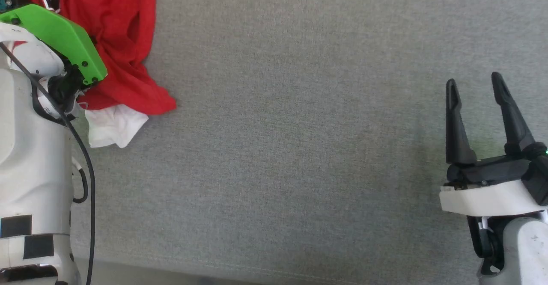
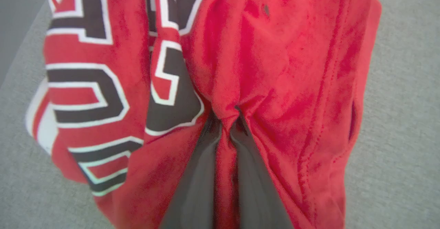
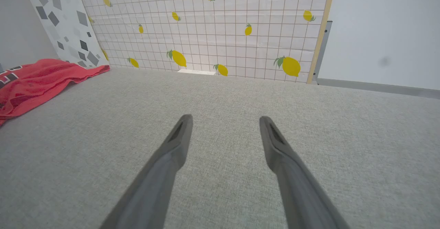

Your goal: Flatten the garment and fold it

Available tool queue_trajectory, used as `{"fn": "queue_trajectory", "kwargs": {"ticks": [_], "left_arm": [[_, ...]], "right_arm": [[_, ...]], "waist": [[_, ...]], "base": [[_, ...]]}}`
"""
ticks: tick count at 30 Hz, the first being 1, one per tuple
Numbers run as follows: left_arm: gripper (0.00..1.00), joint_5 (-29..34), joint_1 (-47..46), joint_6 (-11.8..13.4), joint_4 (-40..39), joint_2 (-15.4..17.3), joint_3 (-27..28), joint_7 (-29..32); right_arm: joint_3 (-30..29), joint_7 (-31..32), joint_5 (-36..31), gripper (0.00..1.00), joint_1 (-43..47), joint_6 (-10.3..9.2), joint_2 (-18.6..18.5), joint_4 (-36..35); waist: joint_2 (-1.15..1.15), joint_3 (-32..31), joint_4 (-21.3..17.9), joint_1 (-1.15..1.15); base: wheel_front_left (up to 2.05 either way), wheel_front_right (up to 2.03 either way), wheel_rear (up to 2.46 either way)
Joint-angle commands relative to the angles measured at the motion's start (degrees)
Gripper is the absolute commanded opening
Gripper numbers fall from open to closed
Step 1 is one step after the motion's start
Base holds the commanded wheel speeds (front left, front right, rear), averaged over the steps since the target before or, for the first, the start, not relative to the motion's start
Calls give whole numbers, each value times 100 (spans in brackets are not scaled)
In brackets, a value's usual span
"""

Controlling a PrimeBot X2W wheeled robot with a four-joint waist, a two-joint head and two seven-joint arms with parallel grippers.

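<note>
A red fold of the garment (image 2: 285,67) is pinched by the left gripper (image 2: 225,120). The right gripper (image 1: 473,84) is spread, well apart from the garment.

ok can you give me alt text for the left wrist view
The left gripper pinches a fold of the crumpled red garment between its two dark fingers. The black, white-outlined number shows on the cloth at the view's left, and the grey fabric surface lies beneath.
</note>
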Motion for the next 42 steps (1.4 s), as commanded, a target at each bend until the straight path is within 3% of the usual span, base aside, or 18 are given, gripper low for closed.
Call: {"fn": "queue_trajectory", "kwargs": {"ticks": [1, 9, 20, 35, 42], "left_arm": [[0, -18, -66, -68, 17, 59, -26, -60], [0, -21, -181, -423, -229, 225, -180, -151], [0, -97, -409, -718, -957, 157, -486, -34], [0, -595, -335, -970, -2276, -843, -1483, 337], [0, -724, 182, -912, -2760, -1406, -2021, -181]], "right_arm": [[16, -61, 54, 100, -89, -9, 0, 53], [-79, -273, 343, 100, 45, -9, 4, 387], [-358, -458, 757, 100, 407, -9, 4, 837], [-565, -507, 997, 100, 751, -9, 5, 908], [-620, -508, 982, 100, 764, -9, 5, 810]], "waist": [[0, -245, -21, -1], [0, -1065, -86, -1], [0, -2241, -275, -1], [0, -2846, -696, -1], [0, -2731, -969, -1]], "base": [[0, 0, 0], [0, 0, 0], [0, 0, 0], [0, 0, 0], [0, 0, 0]]}}
